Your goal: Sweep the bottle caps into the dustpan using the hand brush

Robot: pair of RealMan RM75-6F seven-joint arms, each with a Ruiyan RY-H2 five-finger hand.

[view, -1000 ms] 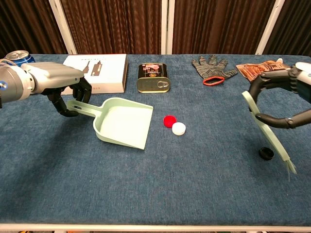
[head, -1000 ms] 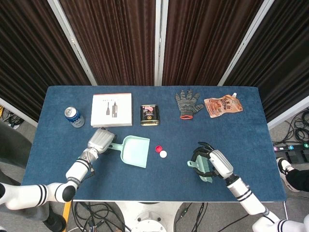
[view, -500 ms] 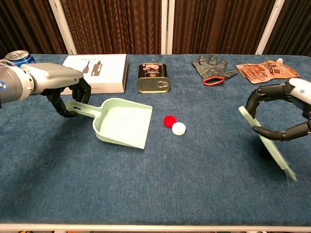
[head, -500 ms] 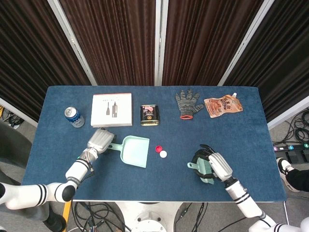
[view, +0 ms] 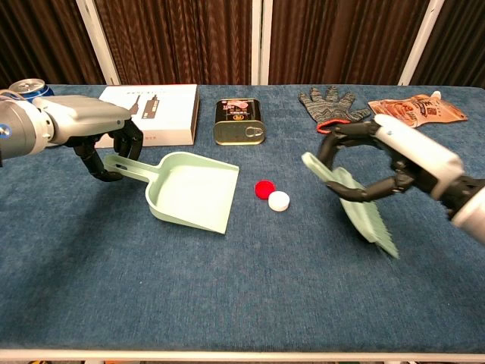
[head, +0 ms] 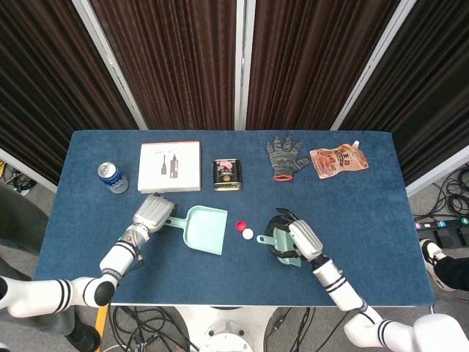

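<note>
2 bottle caps lie on the blue table (head: 381, 242) near its middle: a red cap (head: 239, 226) (view: 264, 188) and a white cap (head: 248, 234) (view: 279, 200), touching or nearly so, the white one at about 4 o'clock of the red one in the head view.

Nearest to us, our right hand (head: 299, 238) (view: 394, 155) has its fingers wrapped around the handle of the pale green hand brush (head: 282, 245) (view: 356, 208). In the chest view the brush tilts, handle end up toward the caps and bristles angled down toward us. From this hand the caps sit at about 9 o'clock, near but apart; we see a gap of bare cloth between the brush and the white cap.

Our left hand (head: 152, 213) (view: 91, 129) grips the handle of the pale green dustpan (head: 204, 229) (view: 189, 189), fingers curled under and around it. The pan rests on the table with its open mouth facing the caps, which lie just beside its lip at about 3 o'clock of the pan.

Along the far side of the table, going from 9 o'clock to 3 o'clock in the head view, we see 5 things: a blue drink can (head: 112, 177), a white flat box (head: 170, 166) (view: 151, 106), a small dark tin (head: 227, 174) (view: 239, 121), a grey knit glove (head: 286, 157) (view: 330, 106) with a red cuff, and an orange pouch (head: 338, 158) (view: 420, 108). Behind the table hang dark curtains (head: 183, 59).
</note>
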